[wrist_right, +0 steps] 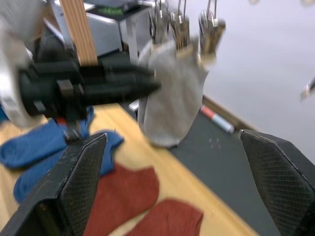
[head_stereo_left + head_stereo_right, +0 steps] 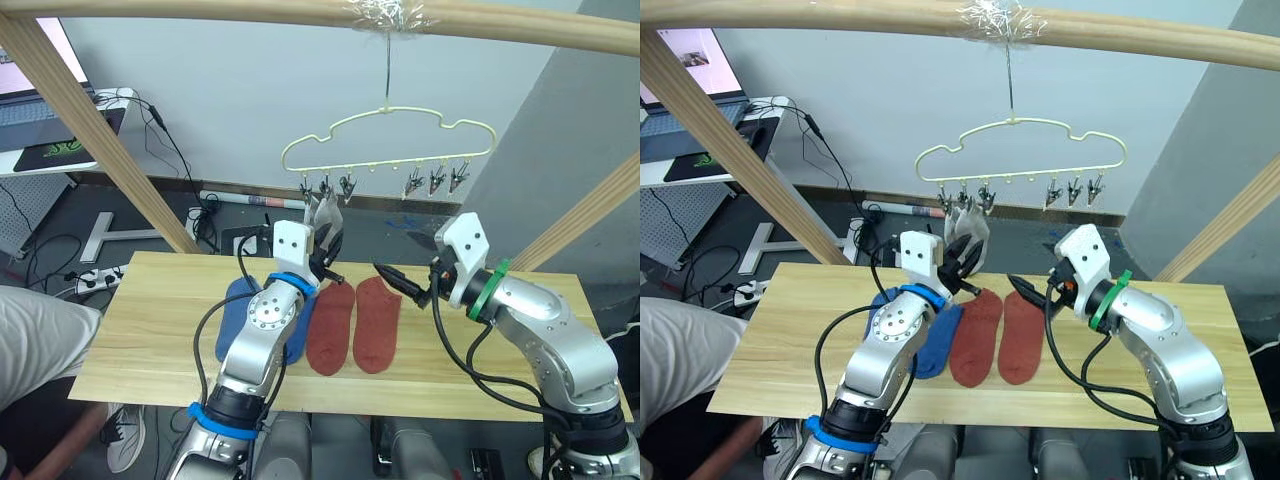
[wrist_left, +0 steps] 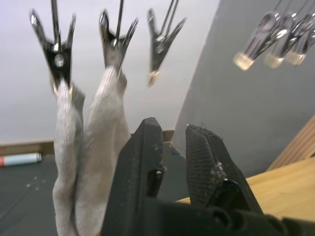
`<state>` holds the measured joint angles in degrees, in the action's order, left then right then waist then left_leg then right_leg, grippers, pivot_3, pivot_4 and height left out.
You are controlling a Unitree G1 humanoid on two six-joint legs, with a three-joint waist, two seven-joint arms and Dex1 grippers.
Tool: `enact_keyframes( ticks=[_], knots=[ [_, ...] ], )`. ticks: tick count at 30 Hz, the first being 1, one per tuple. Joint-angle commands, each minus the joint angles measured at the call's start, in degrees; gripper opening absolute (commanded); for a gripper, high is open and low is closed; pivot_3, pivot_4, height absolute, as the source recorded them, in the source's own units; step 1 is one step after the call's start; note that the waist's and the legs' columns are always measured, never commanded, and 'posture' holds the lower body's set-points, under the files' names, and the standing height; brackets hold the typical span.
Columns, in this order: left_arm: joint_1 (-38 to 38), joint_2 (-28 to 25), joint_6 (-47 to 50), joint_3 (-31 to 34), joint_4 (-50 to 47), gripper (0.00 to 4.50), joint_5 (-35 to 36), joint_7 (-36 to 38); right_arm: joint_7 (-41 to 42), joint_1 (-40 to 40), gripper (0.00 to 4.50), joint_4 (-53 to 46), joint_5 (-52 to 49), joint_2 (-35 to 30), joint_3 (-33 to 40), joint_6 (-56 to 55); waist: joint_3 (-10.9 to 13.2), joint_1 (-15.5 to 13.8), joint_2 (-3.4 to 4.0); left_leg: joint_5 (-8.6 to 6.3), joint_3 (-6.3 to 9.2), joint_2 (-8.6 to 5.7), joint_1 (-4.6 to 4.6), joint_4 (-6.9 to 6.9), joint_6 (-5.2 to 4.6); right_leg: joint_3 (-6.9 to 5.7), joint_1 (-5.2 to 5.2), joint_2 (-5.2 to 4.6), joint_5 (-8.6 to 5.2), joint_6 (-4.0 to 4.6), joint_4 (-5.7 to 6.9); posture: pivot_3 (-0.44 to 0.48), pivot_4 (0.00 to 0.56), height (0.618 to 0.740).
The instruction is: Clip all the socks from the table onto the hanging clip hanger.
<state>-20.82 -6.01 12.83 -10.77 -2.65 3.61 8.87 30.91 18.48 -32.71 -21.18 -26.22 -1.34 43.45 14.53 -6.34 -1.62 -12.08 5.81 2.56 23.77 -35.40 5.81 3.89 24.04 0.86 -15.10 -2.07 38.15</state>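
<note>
Two light grey socks (image 3: pixel 88 162) already hang from the first two clips at the left end of the pale-yellow clip hanger (image 2: pixel 390 135); the third clip (image 3: pixel 160 46) beside them is free, and so are the three clips (image 2: pixel 437 181) at the right end. Four socks still lie on the wooden table (image 2: pixel 150 320): two rust red socks (image 2: pixel 355 322) side by side in the middle, and two blue socks (image 2: pixel 940 338) to their left, partly under your left forearm.

Your left gripper (image 3: pixel 170 162) is raised right beside the hung grey socks, fingers close together with a narrow gap, pinching nothing. Your right gripper (image 1: pixel 172 187) hovers above the far edge of the table with its jaws spread wide and empty, pointing toward the left arm.

The next pick likely turns on the red pair. They lie below and slightly toward you from both grippers, long axes running away from you, cuffs at the far end nearest the fingers. The right gripper (image 2: pixel 398 279) sits almost over the right red sock's cuff, so that arm looks the nearer one; the left would have to drop and swing inward.

You can't judge the blue socks well: the left arm covers much of them in the head views, so how they overlap is unclear. In the right wrist view the left gripper is blurred.
</note>
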Motion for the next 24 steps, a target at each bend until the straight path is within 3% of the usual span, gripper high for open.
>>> enact_keyframes(
  ticks=[1,12,19,24],
  knots=[
    [-3.2,2.1,-3.2,0.7,3.0,1.11,-1.5,-1.4,-0.3,2.0,4.50,-2.3,-1.7,-0.8,1.7,0.6,0.0,0.0,0.00,0.00,0.00,0.00,0.02,-0.05,0.00,0.00,-0.01,0.00,0.02,-0.01,0.00,0.198,0.158,0.740],
    [-12.0,6.4,-8.3,2.5,14.8,1.11,-4.2,-4.4,-1.1,5.3,4.50,-1.4,-3.0,-1.6,2.5,1.5,0.0,0.3,0.01,0.03,0.01,-0.05,0.07,-0.60,-0.06,0.04,-0.20,0.02,0.31,-0.18,0.00,0.174,0.165,0.740],
    [-13.2,7.0,-9.0,3.3,16.1,2.68,-5.0,-5.1,-1.3,4.0,4.50,-1.3,-2.8,-1.7,2.4,0.0,0.0,0.3,0.01,0.04,0.02,-0.05,0.07,-0.60,-0.07,0.04,-0.20,0.01,0.32,-0.17,0.03,0.172,0.167,0.740],
    [-14.8,7.9,-10.3,3.4,18.3,2.68,-5.2,-4.9,-1.7,4.2,4.50,-1.5,-2.8,-1.7,2.4,0.2,0.0,0.4,0.01,0.04,0.02,-0.05,0.05,-0.65,-0.09,0.04,-0.23,0.01,0.33,-0.17,0.06,0.171,0.167,0.740]
  ],
)
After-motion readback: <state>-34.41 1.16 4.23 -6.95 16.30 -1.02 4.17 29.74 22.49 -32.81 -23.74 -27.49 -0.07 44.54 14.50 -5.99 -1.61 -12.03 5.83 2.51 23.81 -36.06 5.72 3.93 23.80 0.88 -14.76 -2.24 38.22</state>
